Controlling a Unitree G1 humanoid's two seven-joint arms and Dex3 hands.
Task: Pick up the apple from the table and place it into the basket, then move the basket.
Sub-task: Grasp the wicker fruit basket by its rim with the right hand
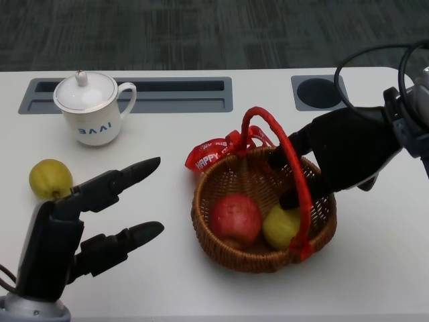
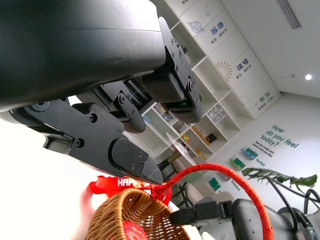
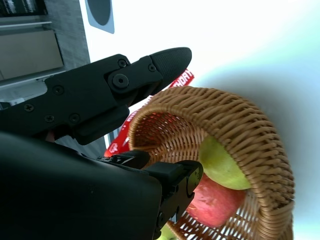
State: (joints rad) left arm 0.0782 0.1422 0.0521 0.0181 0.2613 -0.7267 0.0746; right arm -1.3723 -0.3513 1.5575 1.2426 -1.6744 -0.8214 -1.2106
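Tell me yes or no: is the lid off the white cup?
No. In the head view the lid sits closed on the white cup, its knob on top.

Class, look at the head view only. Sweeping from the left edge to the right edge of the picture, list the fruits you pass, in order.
Yellow-green round fruit on the white table → red apple inside the woven wicker basket → yellow-green fruit beside it in the same basket.
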